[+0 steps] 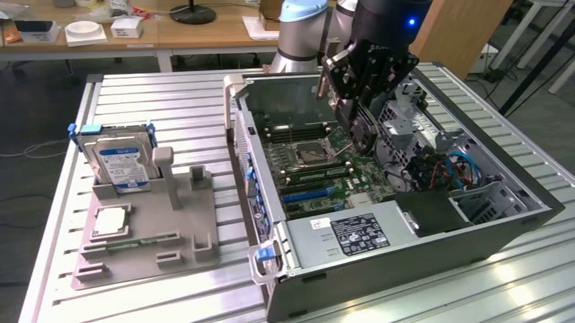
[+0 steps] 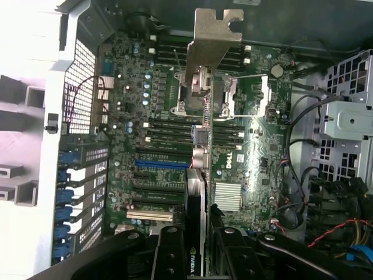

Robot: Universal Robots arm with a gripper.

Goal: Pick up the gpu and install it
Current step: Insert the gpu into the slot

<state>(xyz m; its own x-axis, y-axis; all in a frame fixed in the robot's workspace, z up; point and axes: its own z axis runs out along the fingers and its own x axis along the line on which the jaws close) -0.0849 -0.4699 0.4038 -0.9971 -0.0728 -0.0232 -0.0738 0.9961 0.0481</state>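
Fingers point(image 2: 169, 256) of the gripper point(image 2: 198, 248) were clamped on the gpu point(image 2: 197, 192), which hung edge-down above the motherboard point(image 2: 256, 151) inside the open computer case point(image 1: 503, 222), its silver bracket point(image 2: 213, 41) at the end away from the wrist, not yet seated in a slot. On the exterior view's left, well apart from the case, a hard drive point(image 1: 121, 161) stood upright in a gray holder point(image 1: 180, 249) on the slatted table point(image 1: 161, 94)

A slotted aluminium table point(image 1: 134, 94) is carrying two loads: an open computer case point(image 1: 404, 276) is lying on its side toward the exterior view's right, while a grey parts holder point(image 1: 193, 225) is sitting just beside it on the left.
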